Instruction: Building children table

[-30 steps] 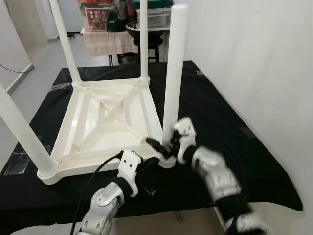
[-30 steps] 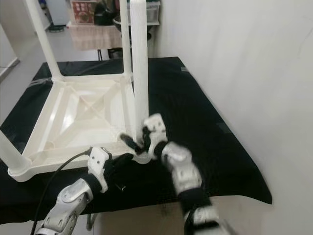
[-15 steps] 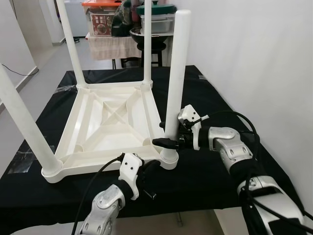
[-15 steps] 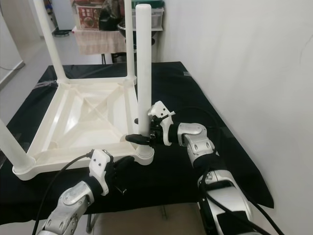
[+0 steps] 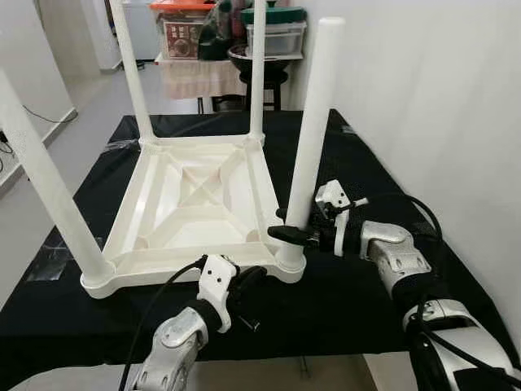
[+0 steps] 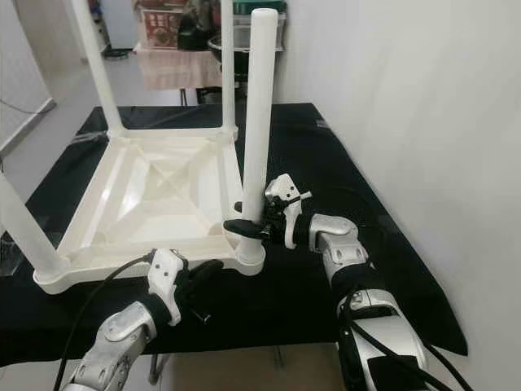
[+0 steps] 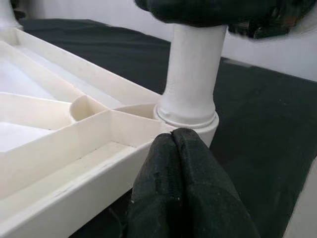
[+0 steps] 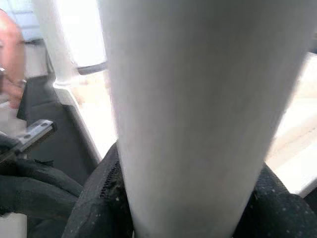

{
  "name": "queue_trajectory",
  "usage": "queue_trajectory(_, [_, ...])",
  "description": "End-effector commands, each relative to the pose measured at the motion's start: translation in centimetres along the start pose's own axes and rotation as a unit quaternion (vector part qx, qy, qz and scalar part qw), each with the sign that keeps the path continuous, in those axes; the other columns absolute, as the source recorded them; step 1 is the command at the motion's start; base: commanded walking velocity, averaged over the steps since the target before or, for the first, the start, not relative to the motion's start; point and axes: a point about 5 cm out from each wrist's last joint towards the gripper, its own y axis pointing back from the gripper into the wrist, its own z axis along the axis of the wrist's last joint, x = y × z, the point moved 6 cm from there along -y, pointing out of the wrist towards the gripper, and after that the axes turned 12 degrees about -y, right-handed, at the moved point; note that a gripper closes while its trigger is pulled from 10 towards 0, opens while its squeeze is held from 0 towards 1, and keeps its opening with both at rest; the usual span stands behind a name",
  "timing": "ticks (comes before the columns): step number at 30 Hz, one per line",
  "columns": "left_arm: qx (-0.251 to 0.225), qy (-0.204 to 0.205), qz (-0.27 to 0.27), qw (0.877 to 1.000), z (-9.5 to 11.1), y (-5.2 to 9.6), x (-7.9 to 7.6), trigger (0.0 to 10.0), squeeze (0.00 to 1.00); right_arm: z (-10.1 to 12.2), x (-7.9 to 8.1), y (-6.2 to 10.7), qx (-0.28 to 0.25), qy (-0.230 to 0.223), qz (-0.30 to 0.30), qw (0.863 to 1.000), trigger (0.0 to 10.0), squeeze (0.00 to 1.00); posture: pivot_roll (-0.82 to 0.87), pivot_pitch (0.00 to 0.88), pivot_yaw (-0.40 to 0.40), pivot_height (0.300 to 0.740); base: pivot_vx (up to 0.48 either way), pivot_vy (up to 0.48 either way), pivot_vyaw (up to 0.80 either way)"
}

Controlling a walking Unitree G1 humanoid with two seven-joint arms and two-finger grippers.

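1. Gripping the near-right leg (image 5: pixel 313 138) low down, just above its socket, the right tool (image 5: pixel 295 235) has its black fingers closed round the white tube; the wrist view confirms the leg sits between them.
2. Left tool (image 7: pixel 185 191) w/ fingers pressed together, holding nothing; the tips rest against the near rim of the children table (image 5: pixel 195 191), right beside the corner socket (image 7: pixel 188 116). Looks like bracing.
3. The children table lies upside down on the black-covered table (image 5: pixel 366 155), underside ribs up. Four legs stand up from the corners: near-left leg (image 5: pixel 49 183), two far legs (image 5: pixel 134 69) and (image 5: pixel 257 69).
4. Judgement: leg looks seated in the socket, but can't tell if it's fully home; a seam shows at the collar in the left wrist view.
5. Risks from here:
   - Grip is low on a tall leg, so any sideways push from the right tool levers the top over and could pop or jam the leg crooked in the socket.
   - If the left tool slips off the rim, the light plastic frame prob. slides on the cloth instead of taking the push.
   - Pushing down off-axis could tip the whole frame, near corner being close to the table edge.
   - Right arm's cable (image 5: pixel 407 199) loops near the leg; could snag on withdrawal.
6. Behind: a stool w/ storage tubs (image 5: pixel 269 28), well apart, no hazard.
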Motion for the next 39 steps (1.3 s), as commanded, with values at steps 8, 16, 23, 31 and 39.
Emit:
queue_trajectory(8, [0.001, 0.004, -0.004, 1.0, -0.2, 0.0, -0.1, 10.0, 0.0, -6.5, 2.4, -1.8, 0.031, -0.035, -0.222, 0.974, 0.0, 0.0, 0.02, 0.0, -0.073, 0.74, 0.0, 0.0, 0.0])
queue_trajectory(16, [0.003, 0.002, 0.002, 1.0, -0.3, -0.2, 0.1, 10.0, 0.0, -4.7, 3.7, -2.9, 0.015, -0.051, -0.204, 0.978, 10.0, 1.0, 0.01, 0.0, -0.057, 0.74, 0.0, 0.0, 0.0])
queue_trajectory(23, [0.002, 0.005, -0.004, 1.0, -0.3, -0.5, -0.2, 10.0, 0.0, 0.4, 6.0, -3.5, -0.044, -0.017, -0.009, 0.999, 10.0, 0.27, 0.01, 0.0, -0.057, 0.74, 0.0, 0.0, 0.0])
queue_trajectory(31, [-0.001, 0.006, 0.001, 1.0, -0.2, -0.5, -0.3, 10.0, 0.0, 1.0, 2.9, -2.8, 0.026, 0.076, 0.032, 0.996, 10.0, 0.0, 0.03, 0.0, -0.071, 0.74, 0.0, 0.0, 0.0])
queue_trajectory(39, [-0.001, 0.005, 0.0, 1.0, -0.2, -0.5, -0.5, 10.0, 0.0, 2.0, 1.9, -2.4, 0.024, 0.035, 0.06, 0.997, 10.0, 0.0, 0.04, 0.0, -0.066, 0.74, 0.0, 0.0, 0.0])
